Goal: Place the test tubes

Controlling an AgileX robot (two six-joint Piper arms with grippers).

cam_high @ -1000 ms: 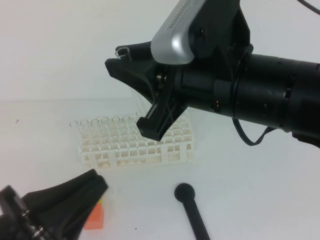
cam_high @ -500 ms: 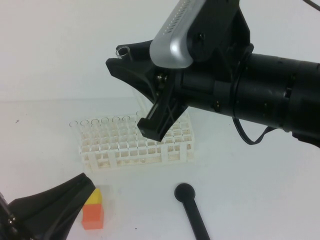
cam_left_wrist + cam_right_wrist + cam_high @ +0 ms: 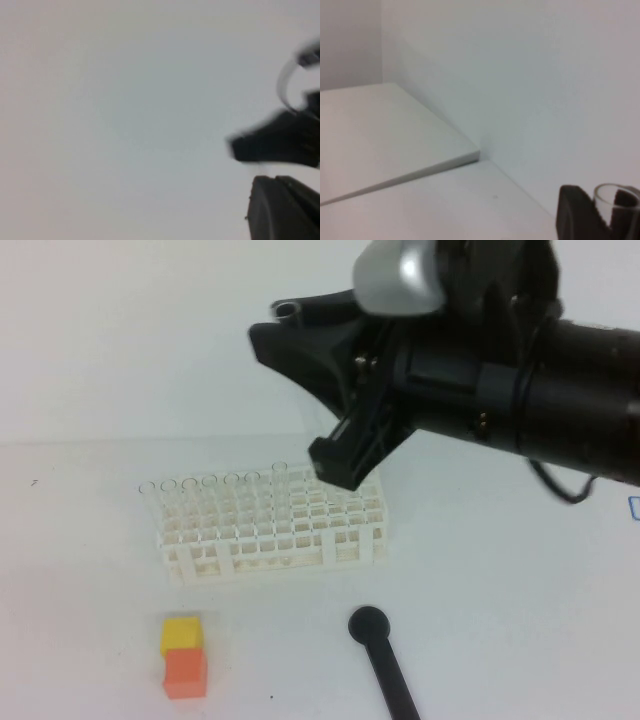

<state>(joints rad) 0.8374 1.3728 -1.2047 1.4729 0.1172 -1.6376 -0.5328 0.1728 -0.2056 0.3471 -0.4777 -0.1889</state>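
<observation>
1. Thin glass test tube (image 3: 288, 310): likely light, stiff, slippery, easy to break; best held gently just under the rim.
2. Held up in the air by the right tool (image 3: 599, 210), closed on it, not yet at the white rack (image 3: 270, 525) on the bench (image 3: 500, 620).
3. Left tool (image 3: 272, 172): only a blur, maybe facing a wall; open or closed, cannot tell.
4. Since a second ago: right tool further right and up; left tool gone from the high view, yellow block (image 3: 181, 632) and orange block (image 3: 185, 672) uncovered.

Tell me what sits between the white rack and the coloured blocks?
Only bare table between rack and blocks, in the high view. Right gripper holds a test tube above it; left gripper shows only in its wrist view.
</observation>
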